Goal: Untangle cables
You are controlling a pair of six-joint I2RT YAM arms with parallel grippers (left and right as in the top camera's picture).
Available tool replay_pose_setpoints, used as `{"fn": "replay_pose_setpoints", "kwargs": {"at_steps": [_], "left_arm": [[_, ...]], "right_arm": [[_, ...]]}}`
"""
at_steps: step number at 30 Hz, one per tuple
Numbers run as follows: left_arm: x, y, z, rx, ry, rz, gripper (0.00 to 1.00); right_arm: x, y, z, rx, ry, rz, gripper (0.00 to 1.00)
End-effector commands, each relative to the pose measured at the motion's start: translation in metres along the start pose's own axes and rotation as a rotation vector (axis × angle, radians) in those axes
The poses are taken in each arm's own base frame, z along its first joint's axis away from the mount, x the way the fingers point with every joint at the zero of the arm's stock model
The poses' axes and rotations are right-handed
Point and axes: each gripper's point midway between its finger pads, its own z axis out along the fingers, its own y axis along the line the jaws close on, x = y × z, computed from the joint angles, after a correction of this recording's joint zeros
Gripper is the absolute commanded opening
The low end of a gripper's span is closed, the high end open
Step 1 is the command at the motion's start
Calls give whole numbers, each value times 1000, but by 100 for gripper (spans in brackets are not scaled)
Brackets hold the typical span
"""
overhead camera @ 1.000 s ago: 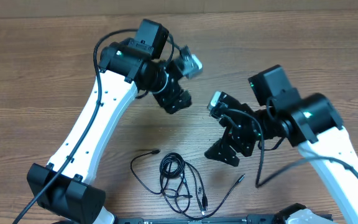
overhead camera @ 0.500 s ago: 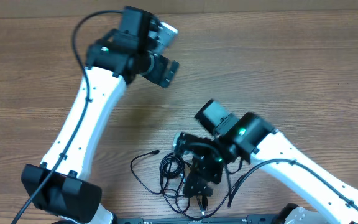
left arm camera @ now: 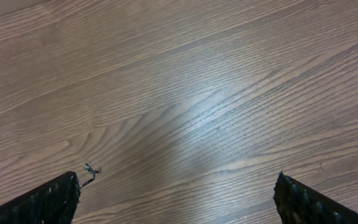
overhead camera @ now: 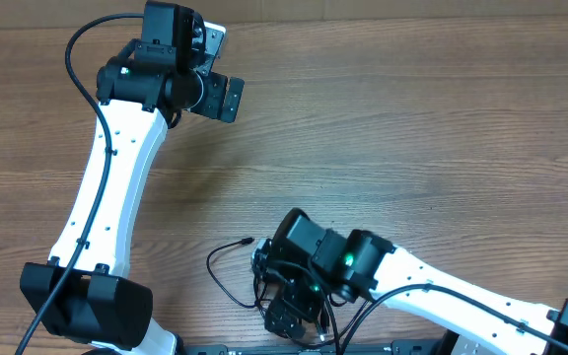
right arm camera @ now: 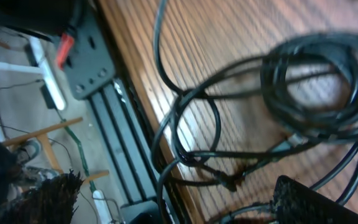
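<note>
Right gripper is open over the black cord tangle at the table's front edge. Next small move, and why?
Probably lower the right gripper straight down and close on one strand of the thin black cables, likely the coiled loop. Its jaws are open right above the tangle, holding nothing, while the left gripper hangs open over bare wooden table, far off.

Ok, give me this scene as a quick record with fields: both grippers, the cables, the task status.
left gripper: open, over bare table, far from the cables
right gripper: open, low over the tangle near the table's front edge, nothing gripped
cables: thin black cords, coiled and crossed over each other, one strand looping out free
task status: not yet untangled
</note>
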Motion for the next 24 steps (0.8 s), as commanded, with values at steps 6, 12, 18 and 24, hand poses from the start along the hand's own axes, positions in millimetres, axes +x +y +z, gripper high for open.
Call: {"fn": "replay_pose_setpoints", "kwargs": {"at_steps": [6,12,18,24], "left_arm": [[1,1,0,-6,1,-12,100],[1,1,0,-6,1,-12,100],[1,1,0,-6,2,-12,100],[1,1,0,-6,2,-12,100]], "right_arm": [[8,-12,40,107,54,1,81],[3,-18,53,122,49,-8,77],[9,-23,62,124,66,-1,70],[8,-27,72,125,69,0,31]]}}
